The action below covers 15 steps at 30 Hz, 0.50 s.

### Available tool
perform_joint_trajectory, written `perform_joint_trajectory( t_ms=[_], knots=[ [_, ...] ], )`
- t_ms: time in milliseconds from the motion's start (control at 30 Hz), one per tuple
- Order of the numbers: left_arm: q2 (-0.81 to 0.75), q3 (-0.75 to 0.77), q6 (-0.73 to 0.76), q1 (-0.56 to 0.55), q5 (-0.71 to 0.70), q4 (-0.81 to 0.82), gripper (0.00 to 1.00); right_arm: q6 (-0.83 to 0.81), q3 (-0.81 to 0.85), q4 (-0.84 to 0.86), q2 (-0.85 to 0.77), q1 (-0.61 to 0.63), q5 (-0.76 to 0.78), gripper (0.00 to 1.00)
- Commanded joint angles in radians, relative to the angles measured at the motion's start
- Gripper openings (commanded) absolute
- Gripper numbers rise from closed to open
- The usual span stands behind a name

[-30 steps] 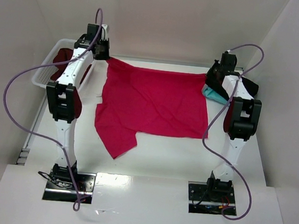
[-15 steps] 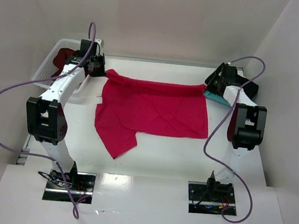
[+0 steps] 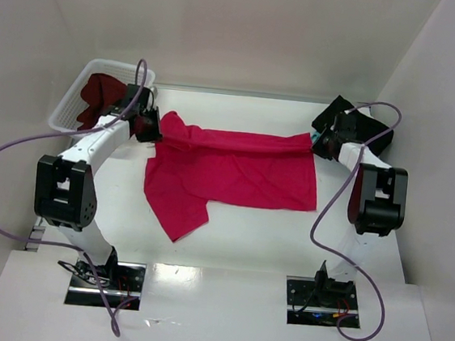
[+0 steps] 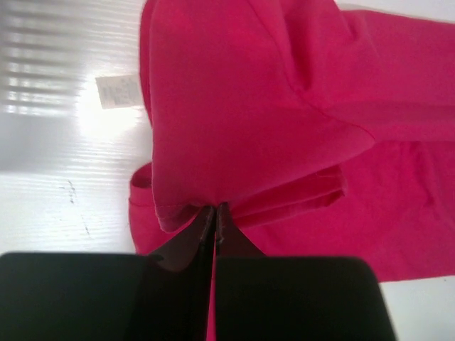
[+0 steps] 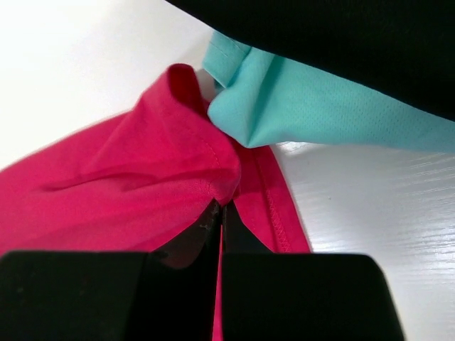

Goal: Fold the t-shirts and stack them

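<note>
Table: white tabletop with fine ridges [image 3: 253, 238], lying under the left fingers [image 4: 186, 245] and the right fingers [image 5: 195, 241]; a bare glossy stretch sits to the right of the right fingers.
Basket: white plastic lattice basket [image 3: 67, 113], in the table's far left corner, just outward of the left fingers and apart from them.
Tag: small white tag with faint print [image 4: 117, 91], flat on the table, ahead and left of the left fingers' tips, not touching them.
Walls: plain white panels [image 3: 250, 34], well beyond both pairs of fingers and to either side.
</note>
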Motion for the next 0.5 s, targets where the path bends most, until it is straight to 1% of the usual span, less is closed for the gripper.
perform_joint_trajectory(
  t_ms=[0, 167, 267, 467],
  knots=[
    [-0.057, -0.036, -0.031, -0.035, 0.019, 0.031, 0.0, 0.013, -0.015, 0.066, -0.072, -0.011, 0.017, 0.0],
    [-0.066, -0.091, -0.073, -0.096, 0.007, 0.022, 0.0, 0.022, -0.084, 0.075, -0.113, -0.011, 0.026, 0.0],
    [-0.076, -0.128, -0.102, -0.096, 0.007, 0.022, 0.0, 0.022, -0.096, 0.075, -0.124, -0.011, 0.026, 0.0],
    [-0.096, -0.17, -0.139, -0.105, -0.042, 0.022, 0.0, 0.022, -0.107, 0.075, -0.124, -0.011, 0.026, 0.0]
  ],
)
